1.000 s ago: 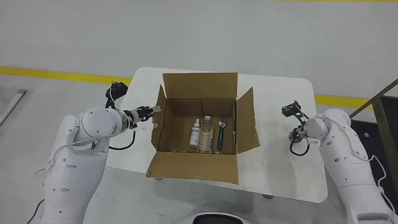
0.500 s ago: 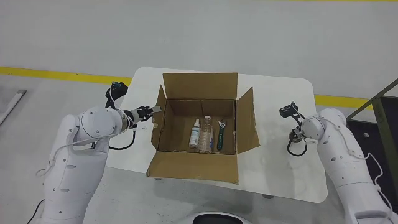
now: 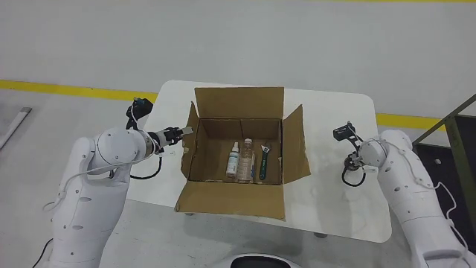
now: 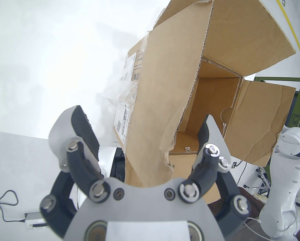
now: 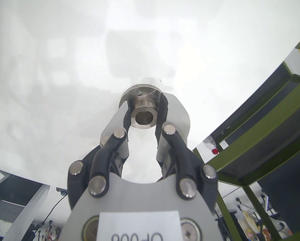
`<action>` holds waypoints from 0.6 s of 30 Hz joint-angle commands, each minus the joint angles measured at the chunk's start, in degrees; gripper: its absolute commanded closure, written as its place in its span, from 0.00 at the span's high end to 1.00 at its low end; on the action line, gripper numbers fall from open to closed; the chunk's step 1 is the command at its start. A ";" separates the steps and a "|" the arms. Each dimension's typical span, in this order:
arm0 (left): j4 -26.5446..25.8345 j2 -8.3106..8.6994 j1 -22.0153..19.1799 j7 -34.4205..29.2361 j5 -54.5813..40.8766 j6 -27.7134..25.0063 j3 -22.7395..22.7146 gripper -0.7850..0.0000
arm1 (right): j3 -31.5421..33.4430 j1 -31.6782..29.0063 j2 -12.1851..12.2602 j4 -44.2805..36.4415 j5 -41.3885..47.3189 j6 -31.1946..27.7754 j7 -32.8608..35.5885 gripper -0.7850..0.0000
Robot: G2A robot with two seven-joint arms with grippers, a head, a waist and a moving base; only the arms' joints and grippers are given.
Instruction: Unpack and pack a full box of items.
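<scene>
We see the box [image 3: 238, 193] open at the tabletop's [image 3: 335, 216] centre, with two bottles [image 3: 233, 160] and a wrench [image 3: 264, 162] inside. At its 9 o'clock the left claw [image 4: 142, 120], fingers apart, straddles a flap [image 4: 165, 88]. At 3 o'clock the right claw [image 5: 145, 112] is clamped on a bushing [image 5: 142, 119].

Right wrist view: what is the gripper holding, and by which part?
The right gripper holds a small metal flanged bushing, pads clamped on its narrow hub; the wide flange sits beyond the fingertips.
</scene>
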 commanded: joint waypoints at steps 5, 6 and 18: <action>0.00 0.00 0.00 0.00 0.00 0.00 0.00 1.00 | 3.40 -0.59 0.87 -4.63 3.54 -2.12 -0.31 0.00; 0.00 0.00 0.00 0.00 0.00 0.00 0.00 1.00 | 4.78 -1.06 1.19 -6.49 4.82 -3.02 -0.27 0.00; 0.00 0.00 0.00 0.00 0.00 0.00 0.00 1.00 | 23.56 -16.07 4.72 -44.17 30.76 -13.25 3.32 0.00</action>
